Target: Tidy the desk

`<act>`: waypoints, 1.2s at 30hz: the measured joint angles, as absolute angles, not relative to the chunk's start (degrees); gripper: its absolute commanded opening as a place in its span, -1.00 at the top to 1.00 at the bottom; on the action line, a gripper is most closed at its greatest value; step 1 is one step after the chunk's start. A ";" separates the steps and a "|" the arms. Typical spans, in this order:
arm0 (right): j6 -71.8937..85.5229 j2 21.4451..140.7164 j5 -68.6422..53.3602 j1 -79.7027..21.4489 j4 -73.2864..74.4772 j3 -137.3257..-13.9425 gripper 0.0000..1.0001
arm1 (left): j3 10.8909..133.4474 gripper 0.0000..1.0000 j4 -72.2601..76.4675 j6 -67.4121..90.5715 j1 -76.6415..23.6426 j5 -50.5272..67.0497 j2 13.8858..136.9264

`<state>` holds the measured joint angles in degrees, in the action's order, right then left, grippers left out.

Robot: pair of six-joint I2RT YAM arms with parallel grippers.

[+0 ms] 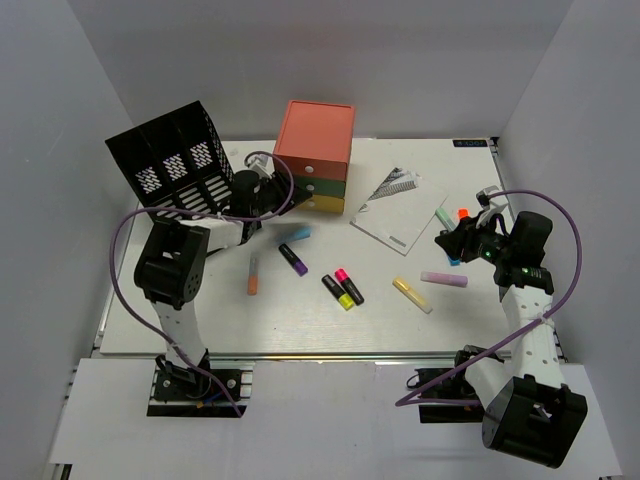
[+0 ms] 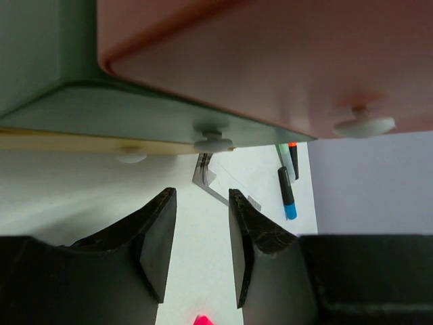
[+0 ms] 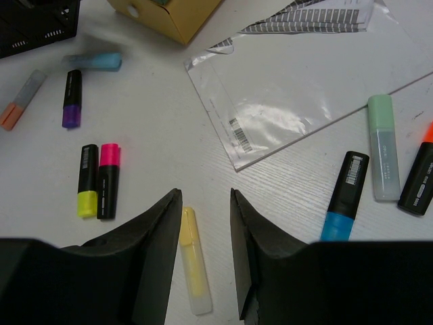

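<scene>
Large flat white rectangular desk with a metal rail at its near edge, filling a white-walled booth. Right gripper, fingers apart and empty, above a pale yellow highlighter. Farther back, left gripper, also apart and empty, faces an orange-green-yellow drawer unit, partly cut off.

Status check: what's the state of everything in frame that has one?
Left fingers: open, empty, facing the drawer knobs.
Right fingers: open, empty, over the yellow highlighter.
Drawer unit: all three drawers look shut.
Highlighters: capped, lying loose on the desk.
Notebook: closed, lying flat.
</scene>
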<state>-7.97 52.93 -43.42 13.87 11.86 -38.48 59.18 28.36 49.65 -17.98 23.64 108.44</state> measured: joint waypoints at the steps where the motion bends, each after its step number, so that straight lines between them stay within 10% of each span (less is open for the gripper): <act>1: -7.97 52.93 -43.42 13.87 11.86 -38.48 0.18 | 59.51 0.03 28.75 49.87 -17.98 23.62 109.01; 18: -8.01 53.25 -43.18 13.87 11.86 -38.48 0.18 | 65.73 -0.07 31.75 52.16 -17.98 23.86 114.98; 36: -8.14 53.67 -42.74 13.87 11.86 -38.48 0.19 | 63.86 0.57 35.68 54.08 -18.17 24.71 115.63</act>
